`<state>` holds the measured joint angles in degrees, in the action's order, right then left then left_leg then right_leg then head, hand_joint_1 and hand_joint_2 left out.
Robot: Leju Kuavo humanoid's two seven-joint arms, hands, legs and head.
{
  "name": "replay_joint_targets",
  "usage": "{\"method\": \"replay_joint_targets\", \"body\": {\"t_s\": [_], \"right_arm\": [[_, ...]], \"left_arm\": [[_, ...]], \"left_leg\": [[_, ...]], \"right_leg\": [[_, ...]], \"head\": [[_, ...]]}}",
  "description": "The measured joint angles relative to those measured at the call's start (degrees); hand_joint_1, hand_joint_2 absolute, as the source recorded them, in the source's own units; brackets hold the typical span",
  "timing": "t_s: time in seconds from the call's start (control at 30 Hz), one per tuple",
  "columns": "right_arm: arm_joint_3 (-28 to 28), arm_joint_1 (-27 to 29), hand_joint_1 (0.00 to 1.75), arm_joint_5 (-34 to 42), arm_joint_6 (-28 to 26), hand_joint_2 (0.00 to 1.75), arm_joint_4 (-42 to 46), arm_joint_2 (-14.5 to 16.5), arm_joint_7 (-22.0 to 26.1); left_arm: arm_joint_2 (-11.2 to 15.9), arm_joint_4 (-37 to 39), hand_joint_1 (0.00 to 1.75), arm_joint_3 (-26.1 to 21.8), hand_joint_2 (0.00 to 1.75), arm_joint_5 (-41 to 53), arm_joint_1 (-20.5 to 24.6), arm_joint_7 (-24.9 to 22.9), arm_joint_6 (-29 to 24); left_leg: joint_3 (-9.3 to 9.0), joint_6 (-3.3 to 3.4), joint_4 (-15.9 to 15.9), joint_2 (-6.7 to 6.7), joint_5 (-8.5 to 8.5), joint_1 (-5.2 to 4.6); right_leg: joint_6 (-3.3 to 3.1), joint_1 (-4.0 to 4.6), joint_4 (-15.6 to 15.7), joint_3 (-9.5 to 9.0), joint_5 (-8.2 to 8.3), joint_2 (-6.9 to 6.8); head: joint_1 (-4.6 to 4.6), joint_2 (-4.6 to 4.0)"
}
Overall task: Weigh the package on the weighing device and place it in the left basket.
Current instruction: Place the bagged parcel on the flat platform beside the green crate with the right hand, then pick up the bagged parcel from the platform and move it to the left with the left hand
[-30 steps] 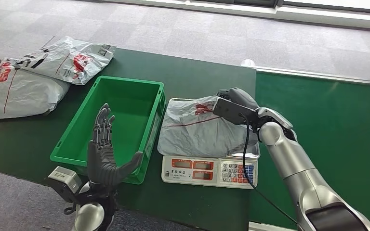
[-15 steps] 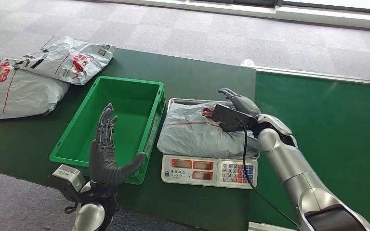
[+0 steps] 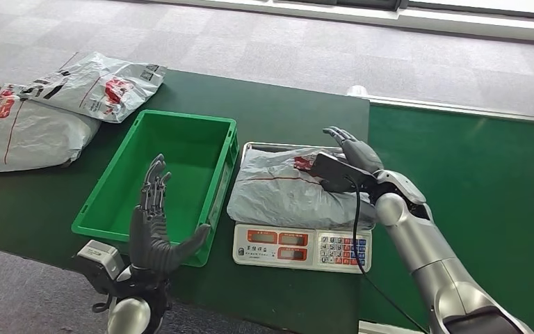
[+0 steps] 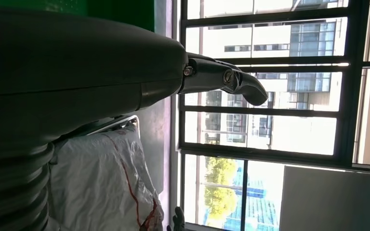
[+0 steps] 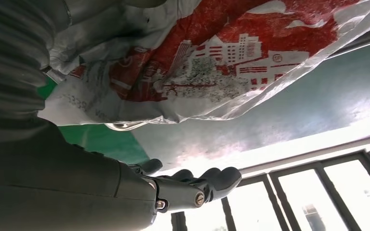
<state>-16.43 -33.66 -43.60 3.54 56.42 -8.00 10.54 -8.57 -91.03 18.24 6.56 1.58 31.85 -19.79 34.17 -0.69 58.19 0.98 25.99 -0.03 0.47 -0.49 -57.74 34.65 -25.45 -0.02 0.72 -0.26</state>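
Letting go, my right hand [image 3: 348, 154] now rests on top of the package [image 3: 288, 186], fingers spread and holding nothing; a second ago it was curled over the top of the bag. The package lies flat on the scale [image 3: 304, 245], so I judge the weighing is underway. My left hand [image 3: 154, 226] waits open at the near rim of the green basket [image 3: 222, 188], hardly moved, ready for the transfer.

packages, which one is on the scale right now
The grey package with red print under the right hand lies on the scale. The two other packages lie on the table beyond the green basket.
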Motion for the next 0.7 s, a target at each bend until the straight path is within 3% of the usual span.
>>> {"method": "replay_joint_targets", "body": {"t_s": [0.23,0.43,0.57,0.7], "right_arm": [[6.15,6.93,0.0,0.96,-9.59,1.75,10.26,-0.34,-0.45],[17.01,20.31,0.0,11.86,-18.97,1.75,25.36,1.37,10.19],[21.96,28.84,0.0,21.23,-22.5,1.75,32.51,4.9,17.69],[23.76,35.14,0.0,35.14,-29.11,1.75,39.33,9.52,26.61]], "left_arm": [[0.0,0.27,0.0,-0.67,1.75,1.82,-1.51,-1.81,2.45],[0.02,2.55,0.0,-0.24,1.75,4.43,-0.06,-1.01,6.87],[-0.03,6.12,0.0,2.11,1.75,12.45,6.37,-3.23,7.06],[-1.14,14.03,0.0,4.72,1.75,21.99,18.84,-8.79,8.76]], "left_leg": [[0.0,0.01,0.0,0.05,0.02,-0.01],[0.03,0.03,-0.01,0.16,0.1,0.0],[0.04,0.03,0.0,0.16,0.1,0.0],[0.07,-0.05,-0.01,0.12,0.03,0.0]], "right_leg": [[0.02,0.0,0.02,-0.01,-0.03,-0.06],[0.02,0.0,0.03,-0.03,-0.13,-0.19],[0.02,0.01,0.03,0.03,-0.14,-0.22],[-0.07,0.01,0.02,0.04,-0.06,-0.27]], "head": [[0.0,0.0],[0.0,0.0],[0.0,0.0],[0.0,0.0]]}}
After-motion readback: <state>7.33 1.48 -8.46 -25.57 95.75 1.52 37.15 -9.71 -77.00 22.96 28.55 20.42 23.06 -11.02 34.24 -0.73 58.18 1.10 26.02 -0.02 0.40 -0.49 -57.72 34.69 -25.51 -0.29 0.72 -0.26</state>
